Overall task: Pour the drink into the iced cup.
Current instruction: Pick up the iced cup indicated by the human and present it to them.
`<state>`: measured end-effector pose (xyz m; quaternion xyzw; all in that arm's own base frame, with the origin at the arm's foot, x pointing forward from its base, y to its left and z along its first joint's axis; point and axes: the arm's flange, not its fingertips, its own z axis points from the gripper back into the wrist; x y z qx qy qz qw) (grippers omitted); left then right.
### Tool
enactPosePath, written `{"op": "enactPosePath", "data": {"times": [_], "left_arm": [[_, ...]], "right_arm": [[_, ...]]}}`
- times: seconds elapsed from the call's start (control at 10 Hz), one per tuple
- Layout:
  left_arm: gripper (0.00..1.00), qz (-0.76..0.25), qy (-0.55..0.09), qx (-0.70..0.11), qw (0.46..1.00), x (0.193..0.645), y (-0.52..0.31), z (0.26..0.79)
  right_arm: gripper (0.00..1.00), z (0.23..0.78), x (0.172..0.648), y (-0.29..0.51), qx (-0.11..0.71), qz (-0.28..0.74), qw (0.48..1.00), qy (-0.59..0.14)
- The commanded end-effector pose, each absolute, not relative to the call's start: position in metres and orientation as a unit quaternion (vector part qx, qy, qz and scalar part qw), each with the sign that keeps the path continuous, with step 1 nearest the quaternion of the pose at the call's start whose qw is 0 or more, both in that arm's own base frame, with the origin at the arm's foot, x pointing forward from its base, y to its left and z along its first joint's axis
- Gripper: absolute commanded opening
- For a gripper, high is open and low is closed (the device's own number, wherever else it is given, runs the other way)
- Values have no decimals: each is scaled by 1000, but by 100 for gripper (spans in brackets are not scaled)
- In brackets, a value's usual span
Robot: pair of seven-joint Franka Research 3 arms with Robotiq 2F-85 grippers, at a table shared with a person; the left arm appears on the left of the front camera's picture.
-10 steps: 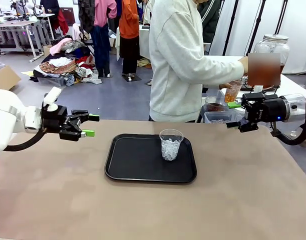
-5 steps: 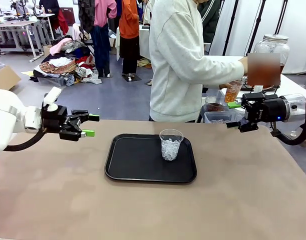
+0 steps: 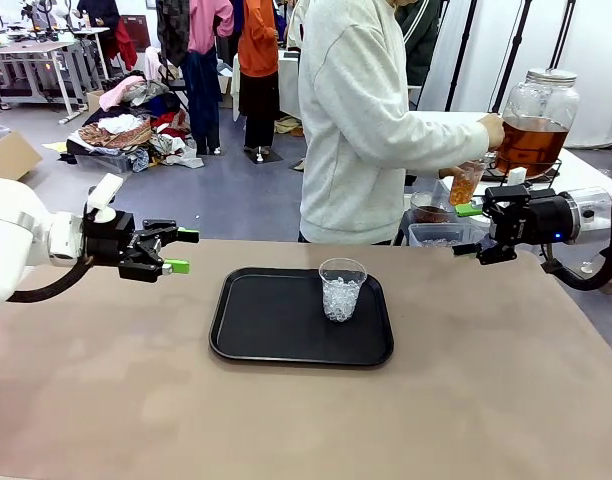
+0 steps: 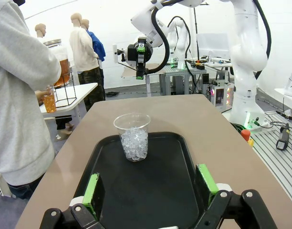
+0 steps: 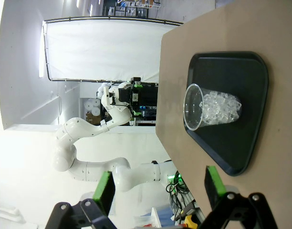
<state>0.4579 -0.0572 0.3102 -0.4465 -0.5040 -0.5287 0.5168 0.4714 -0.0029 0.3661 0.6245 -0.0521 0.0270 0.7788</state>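
Front view: iced cup (image 3: 342,289) stands on the black tray (image 3: 248,340), ice only, nothing poured yet. The drink (image 3: 531,147) sits in the far jar (image 3: 538,100), where a person (image 3: 366,120) holds a small amber-filled cup (image 3: 465,184) beside it. Left gripper (image 3: 184,251) and right gripper (image 3: 469,229) hang empty, jaws wide apart.

A brown table (image 3: 106,400) carries one black tray (image 3: 266,322) lying flat near its middle

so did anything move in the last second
Nothing visibly changed. The person is holding a small cup at the drink jar, the iced cup stands on the tray, and the robot's left hand and right hand hang open above the table.
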Motion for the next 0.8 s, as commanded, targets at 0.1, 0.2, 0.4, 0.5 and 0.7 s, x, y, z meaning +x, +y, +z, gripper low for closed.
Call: {"op": "enactPosePath", "data": {"times": [0.1, 0.2, 0.4, 0.5, 0.7], "left_arm": [[100, -531, -505, -446, 515, 458, -58, 311], [100, -531, -505, -446, 515, 458, -58, 311], [100, -531, -505, -446, 515, 458, -58, 311], [100, -531, -505, -446, 515, 458, -58, 311], [100, -531, -505, -446, 515, 458, -58, 311]], "right_arm": [[100, 367, 471, -3, 624, 26, 779, -54], [100, 367, 471, -3, 624, 26, 779, -54], [100, 367, 471, -3, 624, 26, 779, -54], [100, 367, 471, -3, 624, 26, 779, -54], [100, 367, 471, -3, 624, 26, 779, -54]]}}
